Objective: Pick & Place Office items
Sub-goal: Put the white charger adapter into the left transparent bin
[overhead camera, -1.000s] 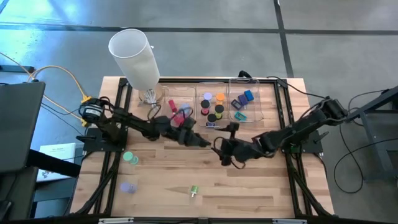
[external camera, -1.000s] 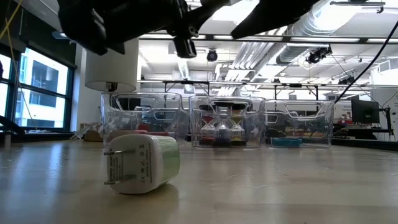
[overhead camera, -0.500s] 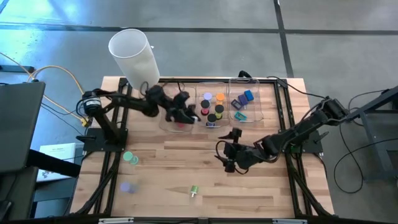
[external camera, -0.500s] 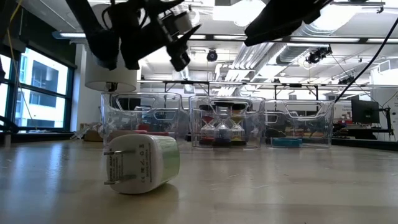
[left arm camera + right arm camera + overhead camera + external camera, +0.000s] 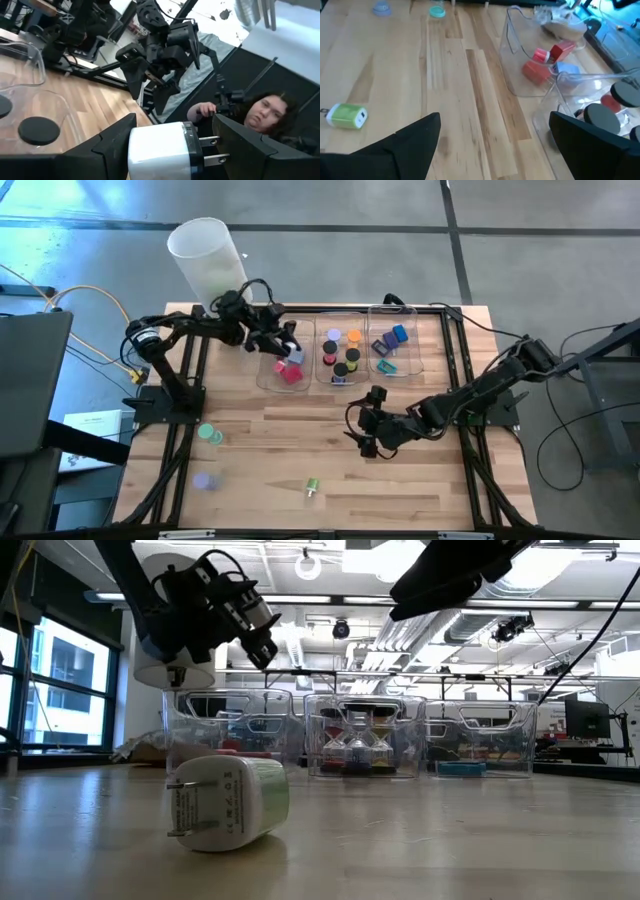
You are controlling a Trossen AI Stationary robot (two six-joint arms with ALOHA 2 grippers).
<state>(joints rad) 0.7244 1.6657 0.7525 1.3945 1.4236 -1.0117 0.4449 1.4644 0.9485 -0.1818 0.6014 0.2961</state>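
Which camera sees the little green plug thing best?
The low view: the green plug lies close up on the table, prongs showing. The high view shows it as a tiny speck; the right wrist view shows it small near the edge. The left wrist view misses it.

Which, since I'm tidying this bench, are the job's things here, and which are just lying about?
Job:
- white charger, held in the left gripper
- green charger
- teal cap
- lavender cap
- red blocks
- black-ended sand timers
- blue clips

Lying about:
- white cylinder
- clear trays
- yellow cable
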